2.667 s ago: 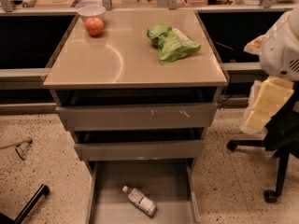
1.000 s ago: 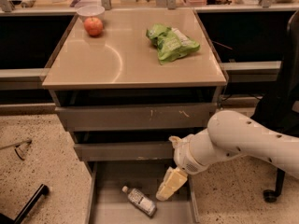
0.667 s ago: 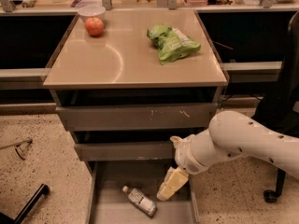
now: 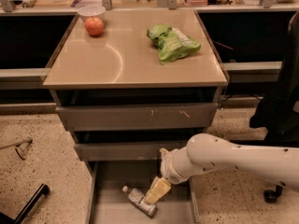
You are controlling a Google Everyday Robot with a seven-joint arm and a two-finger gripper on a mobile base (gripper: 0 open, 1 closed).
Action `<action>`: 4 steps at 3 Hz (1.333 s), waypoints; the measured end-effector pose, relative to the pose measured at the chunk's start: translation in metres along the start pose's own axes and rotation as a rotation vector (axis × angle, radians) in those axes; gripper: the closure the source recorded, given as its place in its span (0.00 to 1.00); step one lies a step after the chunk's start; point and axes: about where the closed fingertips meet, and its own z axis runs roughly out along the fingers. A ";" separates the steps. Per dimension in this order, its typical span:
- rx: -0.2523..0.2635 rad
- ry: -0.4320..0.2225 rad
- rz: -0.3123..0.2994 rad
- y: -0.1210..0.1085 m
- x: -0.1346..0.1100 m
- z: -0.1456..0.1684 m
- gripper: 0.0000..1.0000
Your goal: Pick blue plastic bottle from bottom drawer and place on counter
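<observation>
The blue plastic bottle (image 4: pixel 139 201) lies on its side on the floor of the open bottom drawer (image 4: pixel 108 210), white cap toward the left. My gripper (image 4: pixel 156 192) hangs at the end of the white arm that reaches in from the right, and sits right over the bottle's right half, touching or nearly touching it. The beige counter (image 4: pixel 121 64) is above, on top of the grey drawer cabinet.
On the counter lie a red apple (image 4: pixel 94 26), a white bowl (image 4: pixel 91 11) behind it and a green crumpled bag (image 4: pixel 172 42). Two closed grey drawers (image 4: pixel 135 116) sit above the open one. A black chair (image 4: pixel 280 111) stands at the right. A cluttered ledge runs along the back.
The arm swung down from the right side into the bottom drawer, and the gripper has since shifted left, closer onto the bottle. The bottle lies where it was.
</observation>
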 end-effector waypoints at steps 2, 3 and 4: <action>-0.035 -0.031 0.019 -0.002 0.004 0.022 0.00; -0.077 -0.062 0.048 -0.002 0.018 0.079 0.00; -0.075 -0.098 0.095 -0.002 0.033 0.140 0.00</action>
